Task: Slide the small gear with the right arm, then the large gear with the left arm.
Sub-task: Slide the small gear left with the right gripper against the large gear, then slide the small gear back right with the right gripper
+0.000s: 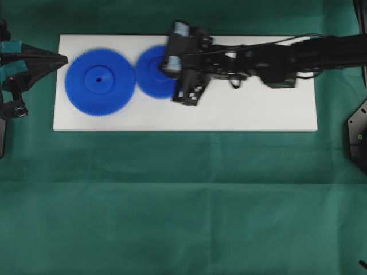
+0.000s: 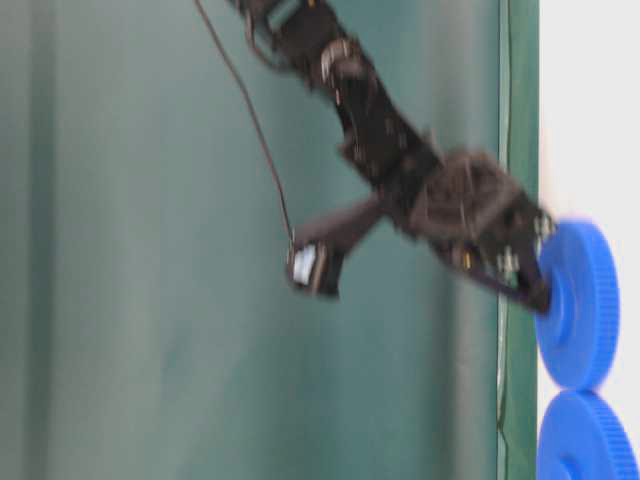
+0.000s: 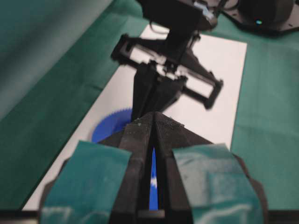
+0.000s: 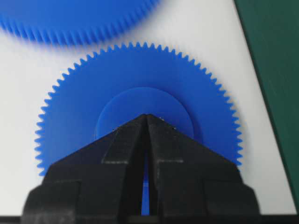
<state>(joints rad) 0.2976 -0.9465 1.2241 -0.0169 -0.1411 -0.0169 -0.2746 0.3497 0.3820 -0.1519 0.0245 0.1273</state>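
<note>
The small gear (image 1: 150,75) lies on the white board (image 1: 258,109), right of the large gear (image 1: 99,82), with their teeth nearly touching. My right gripper (image 1: 163,67) is shut, and its pointed tips rest on the small gear's raised hub (image 4: 140,100), seen close in the right wrist view, where the gripper (image 4: 147,116) hides the centre hole. From table level the gripper (image 2: 543,297) presses on the small gear (image 2: 585,310), beside the large gear (image 2: 590,440). My left gripper (image 1: 64,58) is shut and empty at the board's left end, just off the large gear's rim. The left gripper (image 3: 154,115) points along the board.
Green cloth (image 1: 183,200) covers the table around the board. A black arm base (image 1: 358,134) sits at the right edge, and another black base (image 3: 268,14) lies beyond the board's far end. The right arm (image 1: 269,57) stretches over the board's right half.
</note>
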